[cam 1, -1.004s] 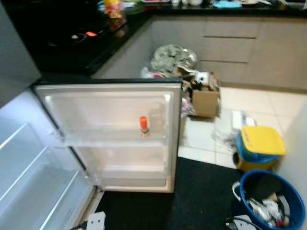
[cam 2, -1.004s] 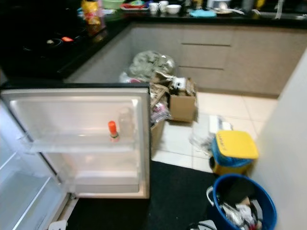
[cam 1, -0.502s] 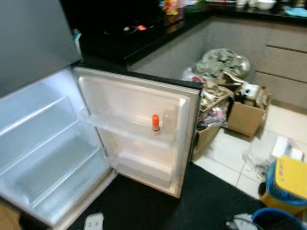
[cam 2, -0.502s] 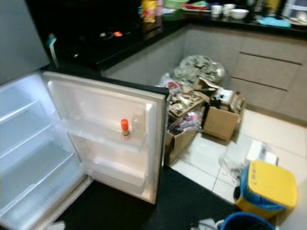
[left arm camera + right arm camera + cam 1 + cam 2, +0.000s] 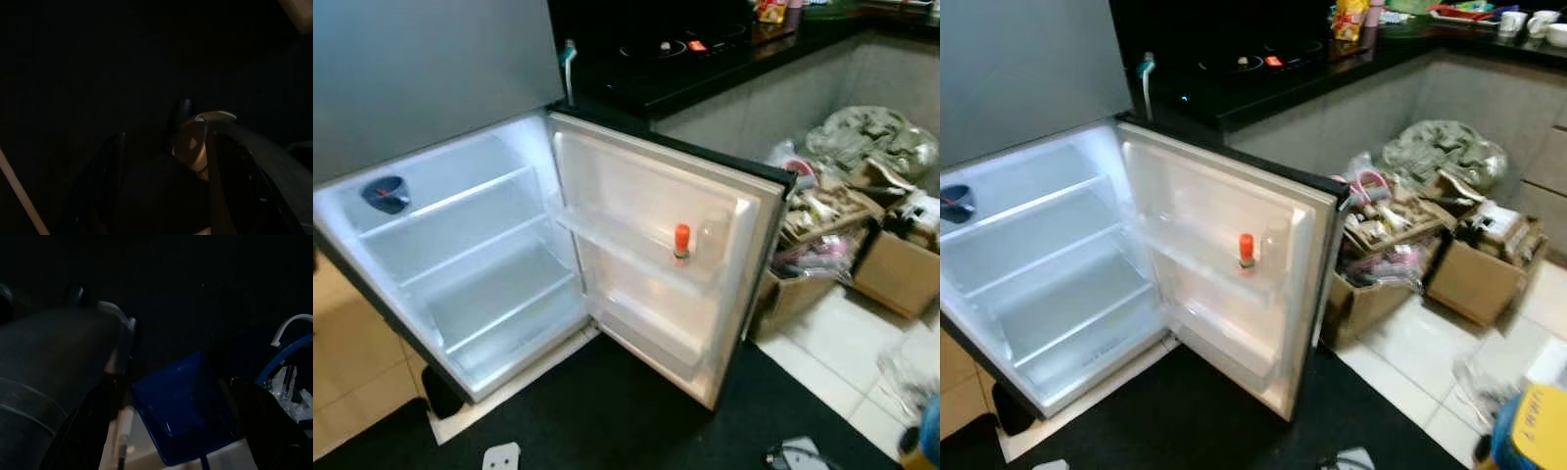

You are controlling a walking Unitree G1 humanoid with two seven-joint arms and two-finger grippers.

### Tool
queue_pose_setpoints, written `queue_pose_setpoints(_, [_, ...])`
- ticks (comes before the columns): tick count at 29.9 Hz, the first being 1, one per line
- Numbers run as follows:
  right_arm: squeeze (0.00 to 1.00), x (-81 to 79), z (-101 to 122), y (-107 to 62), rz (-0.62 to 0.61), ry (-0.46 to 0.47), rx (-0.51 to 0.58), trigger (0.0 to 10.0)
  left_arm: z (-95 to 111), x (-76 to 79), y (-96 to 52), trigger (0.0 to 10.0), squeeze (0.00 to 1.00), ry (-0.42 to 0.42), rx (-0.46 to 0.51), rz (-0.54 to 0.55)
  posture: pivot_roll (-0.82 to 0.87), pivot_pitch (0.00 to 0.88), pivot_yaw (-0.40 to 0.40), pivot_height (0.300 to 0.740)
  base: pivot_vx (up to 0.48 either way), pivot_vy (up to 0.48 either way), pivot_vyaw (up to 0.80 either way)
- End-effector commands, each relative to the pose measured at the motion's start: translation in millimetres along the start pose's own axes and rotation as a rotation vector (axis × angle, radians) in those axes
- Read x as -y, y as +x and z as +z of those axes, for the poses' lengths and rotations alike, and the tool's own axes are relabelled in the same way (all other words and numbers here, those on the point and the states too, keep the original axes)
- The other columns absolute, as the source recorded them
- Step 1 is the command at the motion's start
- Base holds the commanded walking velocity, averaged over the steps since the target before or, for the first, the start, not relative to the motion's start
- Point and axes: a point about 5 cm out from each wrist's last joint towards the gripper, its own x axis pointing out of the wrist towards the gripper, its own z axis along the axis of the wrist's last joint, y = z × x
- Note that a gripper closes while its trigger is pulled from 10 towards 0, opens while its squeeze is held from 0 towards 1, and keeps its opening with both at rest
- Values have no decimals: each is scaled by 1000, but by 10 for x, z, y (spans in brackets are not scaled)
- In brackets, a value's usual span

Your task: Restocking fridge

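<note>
The fridge [image 5: 460,255] stands open, and a bottle with an orange cap [image 5: 681,241] sits on its door shelf [image 5: 626,257]. Both wrist views are dark; whether either hand is open, I cannot tell

No words or numbers can be read here. The yellow packet [image 5: 1349,20] on the black counter [image 5: 1263,73] at the top of the frame has print on it, but it is too blurry and small to read. The bottle with the orange cap [image 5: 681,242] in the fridge door [image 5: 656,255] shows no label I can read.
</note>
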Motion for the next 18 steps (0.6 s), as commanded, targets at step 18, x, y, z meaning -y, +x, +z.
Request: queue_pose_setpoints(18, [0, -5, 19, 5, -11, 12, 10, 10000, -17, 5, -2, 10000, 0, -18, -9, -13, -41, 52, 9, 740, 0, -148, 497])
